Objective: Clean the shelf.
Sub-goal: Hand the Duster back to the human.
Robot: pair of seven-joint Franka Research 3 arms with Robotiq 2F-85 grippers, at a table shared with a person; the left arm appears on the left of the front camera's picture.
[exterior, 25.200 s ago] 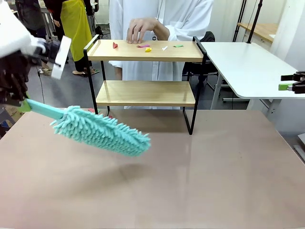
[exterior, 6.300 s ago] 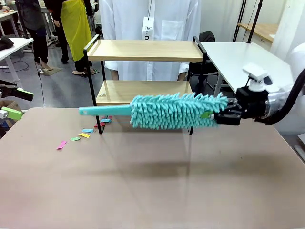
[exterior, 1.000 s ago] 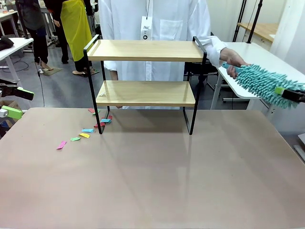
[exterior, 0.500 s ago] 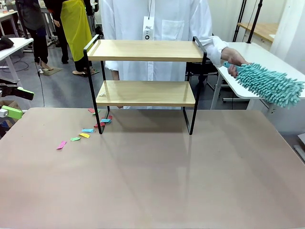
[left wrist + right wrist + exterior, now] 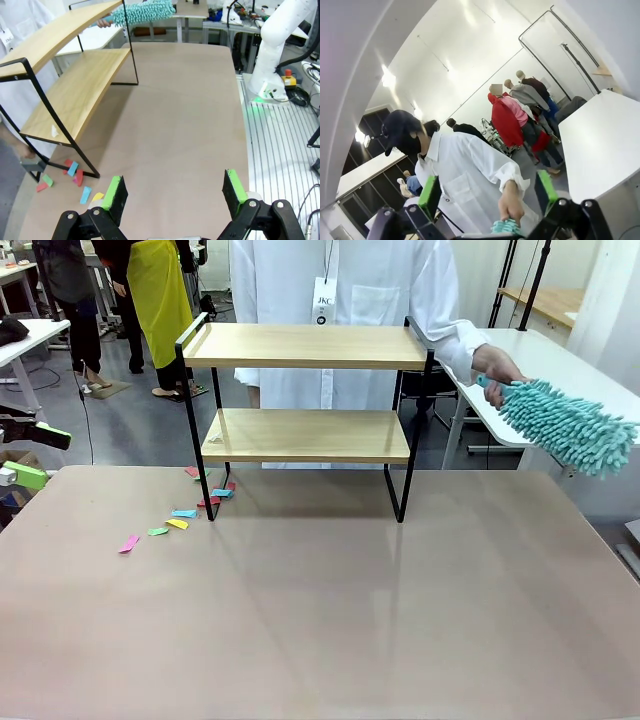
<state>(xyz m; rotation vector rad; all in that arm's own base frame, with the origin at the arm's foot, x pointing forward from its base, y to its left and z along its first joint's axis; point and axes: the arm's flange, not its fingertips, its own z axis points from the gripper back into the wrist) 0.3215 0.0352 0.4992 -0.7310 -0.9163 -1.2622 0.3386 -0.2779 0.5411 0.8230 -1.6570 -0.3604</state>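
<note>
The shelf stands at the far side of the brown table, slightly left of centre in the front view. It has 2 light wooden boards in a thin black frame; both boards look bare apart from 1 small pale mark near the left end of the lower board, seen in the left wrist view.

Coloured paper scraps lie on the table just beside the shelf's front left leg: pink, green, yellow, blue and red pieces, some under the lower board's left edge.

A person in a white coat stands behind the shelf. The person's hand holds the handle of a teal microfibre duster out to the right of the shelf, over the white side table. The duster head slopes down toward the right edge of the frame and is well apart from the shelf.

Left gripper: jaws spread wide, nothing between the green pads, hanging above the table's left end with the scraps and shelf leg ahead of it. In the front view it sits at the far left edge.

Right gripper: fingers spread, empty. It points toward the person, whose hand grips the teal handle just between and beyond the fingertips, not touching them.
</note>
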